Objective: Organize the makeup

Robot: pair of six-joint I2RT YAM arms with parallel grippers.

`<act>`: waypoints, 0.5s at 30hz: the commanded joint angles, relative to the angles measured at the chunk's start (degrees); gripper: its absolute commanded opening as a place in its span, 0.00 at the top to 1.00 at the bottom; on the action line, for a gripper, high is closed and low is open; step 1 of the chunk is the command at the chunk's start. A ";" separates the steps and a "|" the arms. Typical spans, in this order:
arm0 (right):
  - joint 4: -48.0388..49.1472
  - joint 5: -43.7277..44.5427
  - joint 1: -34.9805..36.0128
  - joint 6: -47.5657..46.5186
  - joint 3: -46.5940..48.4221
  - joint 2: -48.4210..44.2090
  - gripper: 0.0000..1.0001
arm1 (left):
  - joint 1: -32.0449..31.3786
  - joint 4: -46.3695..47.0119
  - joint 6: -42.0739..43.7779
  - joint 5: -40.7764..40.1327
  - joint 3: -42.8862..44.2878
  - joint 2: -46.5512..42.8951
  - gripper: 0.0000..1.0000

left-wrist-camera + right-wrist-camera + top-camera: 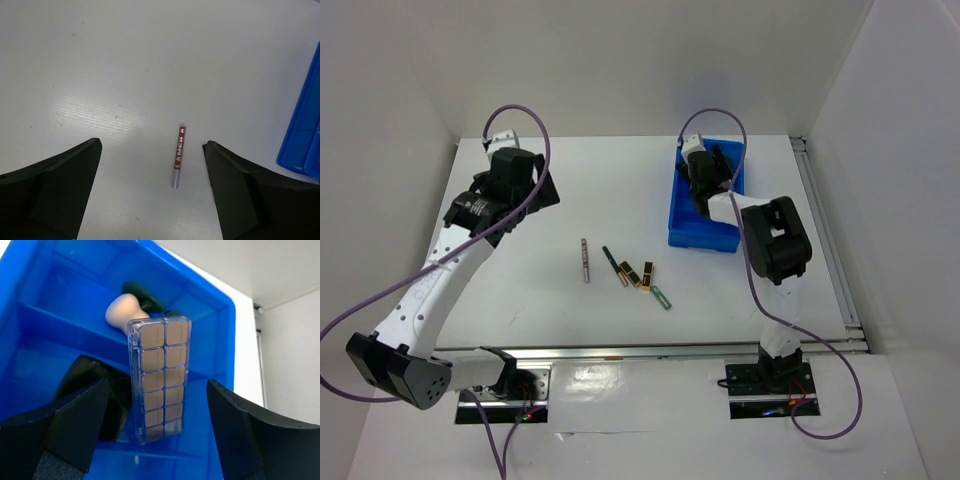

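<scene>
Far left: left gripper [152, 144] spread wide, empty, poised over bare tabletop [100, 60]. Red-and-silver pencil [179, 156] flat on the tabletop well beyond the jaws, nearer the right one, touched by neither.
- Risk: off-centre closing likely to nudge the round pencil and roll it aside. Too shallow a descent means a miss, too deep a scrape on the tabletop.

Centre, top view: dark pencil [612, 259], two black-gold lipsticks [635, 274] and green tube [662, 296] bunched close, not yet in the bin.
- Risk: crowding; picking one could knock a neighbour.

Right: right gripper [156, 385] inside blue bin [45, 300], jaws wide, gap on both sides of tan palette [160, 355], so nothing held. Palette on end, tilted.
- Risk: toppling if clipped by a finger on the way out.

Peach sponge [122, 312] and dark green pad [142, 294] behind it.

Hard to make out:
- palette's foot, so support unknown
- black shape [117, 385] behind the left finger, possibly the compact
- second pad, only a sliver
- bin contents in top view, covered by the arm
</scene>
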 commanded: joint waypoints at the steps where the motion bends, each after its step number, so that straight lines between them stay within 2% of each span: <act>1: -3.87 -1.07 0.44 4.84 1.34 -4.88 0.13 | -0.12 1.06 -1.05 0.10 0.28 -1.89 0.01; 5: -10.02 -2.92 0.44 10.81 5.90 -6.12 0.19 | -0.12 1.06 -1.05 0.10 -0.25 -2.42 0.01; 6: -12.39 -3.88 -0.34 14.66 7.48 -6.12 0.23 | -0.12 1.06 -1.05 0.10 -0.25 -2.42 0.01; 8: -20.55 -5.81 -1.13 19.33 14.06 -5.33 0.27 | -0.12 1.06 -1.05 0.10 -0.25 -2.42 0.01; 11: -32.13 -7.93 -3.07 27.33 24.78 -1.65 0.28 | -0.12 1.06 -1.05 0.10 -0.25 -2.42 0.01; 15: -40.17 -12.49 -5.09 33.75 33.06 1.08 0.27 | -0.12 1.06 -1.05 0.10 -0.25 -2.42 0.01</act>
